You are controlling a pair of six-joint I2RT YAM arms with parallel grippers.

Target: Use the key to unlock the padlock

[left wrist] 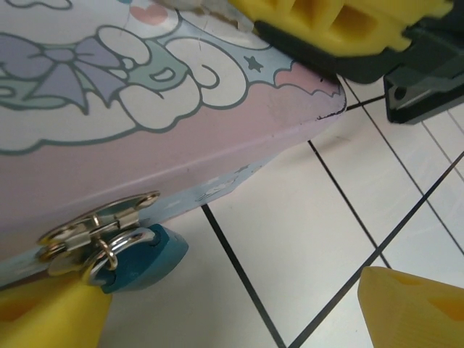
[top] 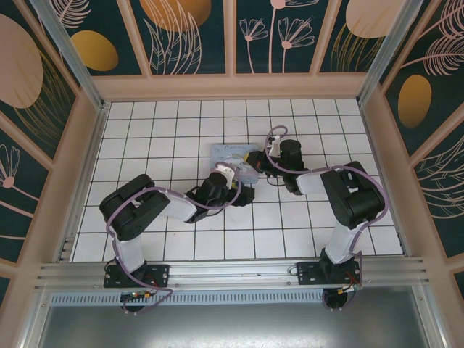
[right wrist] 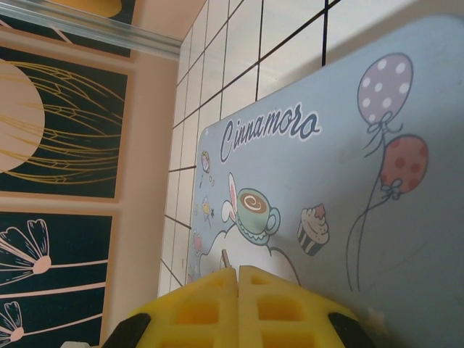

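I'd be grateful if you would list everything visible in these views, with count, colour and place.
tin box: one, pastel lavender-blue and pink with a cartoon print, mid-table between the two grippers
hasp: one, silvery, on the tin's front edge
padlock: one, teal-blue body with a silvery shackle, hanging through the hasp
key: one, thin dark sliver, apparently the key, poking out between yellow fingers
table: one, white tiles with dark lines
walls: dark teal floral panels in peach frames, around the table
left gripper: one, yellow fingers, open, one finger beside the padlock
right gripper: one, yellow fingers, shut, over the tin's lid
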